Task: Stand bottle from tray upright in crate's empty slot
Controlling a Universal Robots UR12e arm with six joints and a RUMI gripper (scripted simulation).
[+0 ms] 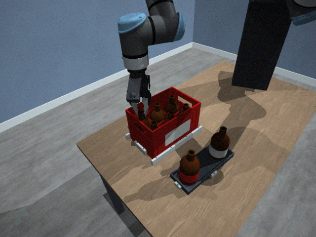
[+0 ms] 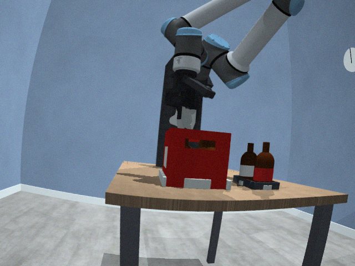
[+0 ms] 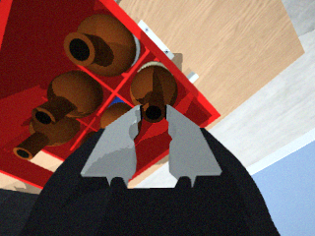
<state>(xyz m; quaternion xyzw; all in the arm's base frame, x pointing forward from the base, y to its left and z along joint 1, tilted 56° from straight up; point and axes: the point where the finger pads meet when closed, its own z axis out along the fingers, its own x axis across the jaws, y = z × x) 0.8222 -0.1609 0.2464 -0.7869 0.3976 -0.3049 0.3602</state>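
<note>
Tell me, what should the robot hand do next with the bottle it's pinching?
Probably open the gripper and lift straight up. It pinches the neck of a bottle that already stands upright, low inside a corner slot of the red crate, so it likely needs no more carrying.

top: high, oblique, looking down on desk (image 1: 229,178) | exterior: low, side-on, farther | wrist: close, looking down past claw (image 3: 154,129) | all share crate (image 1: 163,135)
</note>
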